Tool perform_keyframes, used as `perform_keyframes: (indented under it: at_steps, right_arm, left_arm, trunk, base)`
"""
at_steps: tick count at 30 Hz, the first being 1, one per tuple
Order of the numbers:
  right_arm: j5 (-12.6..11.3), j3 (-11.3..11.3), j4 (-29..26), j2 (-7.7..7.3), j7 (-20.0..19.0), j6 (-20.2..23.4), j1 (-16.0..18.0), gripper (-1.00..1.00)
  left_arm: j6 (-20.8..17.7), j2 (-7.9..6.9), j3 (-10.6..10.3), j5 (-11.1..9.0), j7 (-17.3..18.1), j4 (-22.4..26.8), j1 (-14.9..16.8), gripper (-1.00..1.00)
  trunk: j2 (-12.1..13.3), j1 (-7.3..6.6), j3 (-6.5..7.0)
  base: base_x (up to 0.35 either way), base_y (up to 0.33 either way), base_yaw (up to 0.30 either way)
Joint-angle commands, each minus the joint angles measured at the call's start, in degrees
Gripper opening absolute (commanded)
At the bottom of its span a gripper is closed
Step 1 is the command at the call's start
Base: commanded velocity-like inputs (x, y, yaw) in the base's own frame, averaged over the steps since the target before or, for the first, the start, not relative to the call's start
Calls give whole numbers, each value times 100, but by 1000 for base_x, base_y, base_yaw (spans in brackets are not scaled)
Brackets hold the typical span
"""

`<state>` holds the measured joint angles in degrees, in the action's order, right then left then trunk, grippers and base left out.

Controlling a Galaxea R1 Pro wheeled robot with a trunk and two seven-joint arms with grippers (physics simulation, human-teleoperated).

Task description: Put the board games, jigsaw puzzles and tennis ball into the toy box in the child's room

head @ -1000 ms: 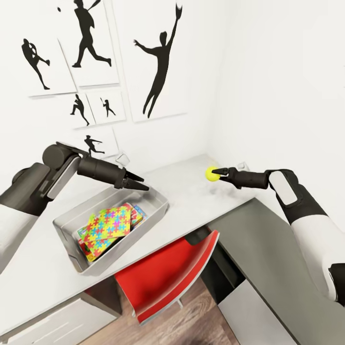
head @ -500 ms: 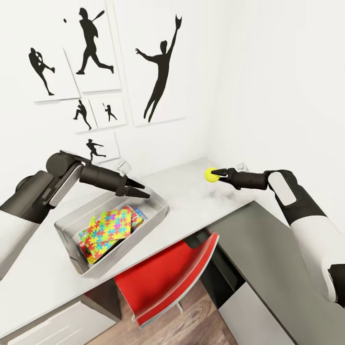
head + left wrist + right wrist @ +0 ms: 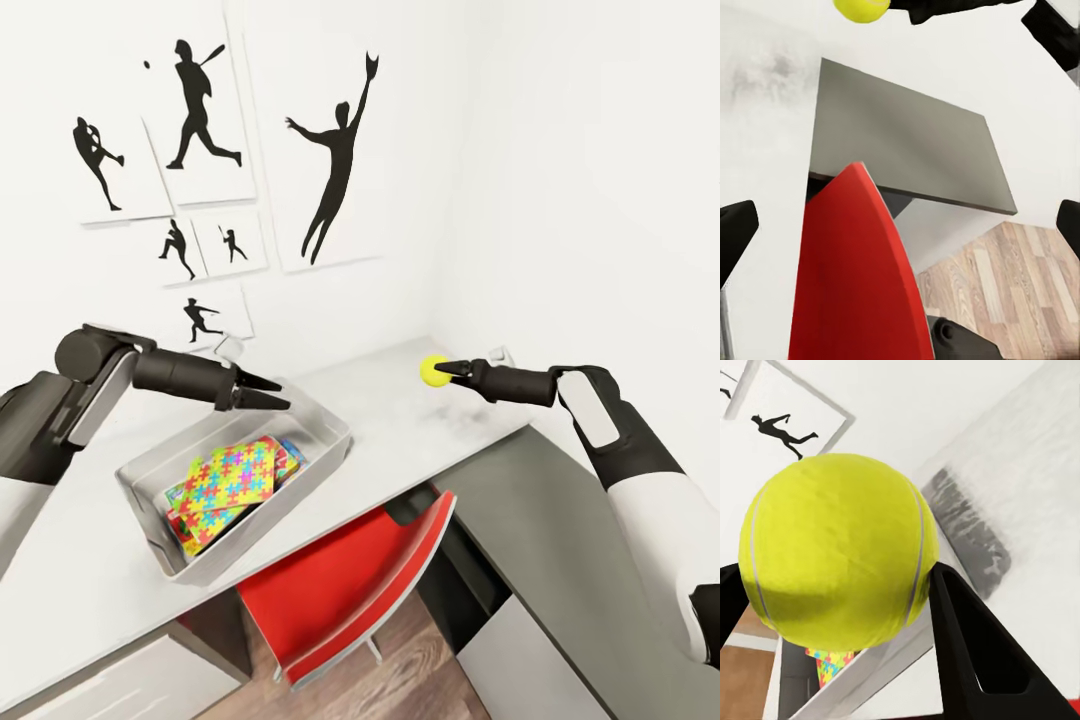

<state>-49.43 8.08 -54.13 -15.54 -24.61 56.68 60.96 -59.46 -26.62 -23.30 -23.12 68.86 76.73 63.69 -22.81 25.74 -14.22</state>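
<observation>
Tennis ball point(image 3: 434, 371) is up off the table point(image 3: 420, 420), pinched between the right gripper point(image 3: 447, 372) fingers, and the right wrist view confirms it: dark fingers point(image 3: 967, 645) pressed against both sides of the ball, clenched tight so it can't roll away. Ahead of that gripper and lower sits the toy box point(image 3: 330, 440), a jigsaw puzzle point(image 3: 230, 475) lying on top of the stack inside. The left gripper point(image 3: 262, 392) hovers over the box's far rim, fingers spread open and holding nothing, probably parked clear of the drop path. Below the table edge, a red chair point(image 3: 350, 580). Next, I'd judge: carry across, release over the box.
</observation>
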Motion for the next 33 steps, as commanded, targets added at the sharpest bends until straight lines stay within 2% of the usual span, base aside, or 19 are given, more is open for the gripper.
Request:
perform_keyframes:
  at_steps: [1, 5, 21, 27, 33]
  right_arm:
    - [31, 7, -9, -4, -31, 10, 4, -100]
    - [30, 2, -39, -11, -39, 10, -4, -100]
    - [30, 9, -117, -6, -115, -33, -34, -100]
    - [30, 8, -425, -6, -122, -273, -316, -100]
    - [30, -3, -1019, -38, -113, -297, -605, -100]
  left_arm:
    - [-35, -6, 18, -13, 8, 3, -4, 100]
    - [-39, -37, 131, -9, 15, 15, -104, 100]
    - [-31, -71, 164, 0, 6, 18, -364, 100]
    - [-21, -132, 167, -3, 12, 18, -448, 100]
    - [-17, -284, 168, -10, 33, 26, -516, 100]
  trunk:
    - [-11, 4, -2]
    - [-11, 4, 36]
    - [-11, 4, 189]
    - [-11, 4, 246]
    - [-11, 4, 304]
  base:
    - [0, 0, 0]
    - [0, 0, 0]
    - [0, 0, 0]
    - [0, 0, 0]
    - [0, 0, 0]
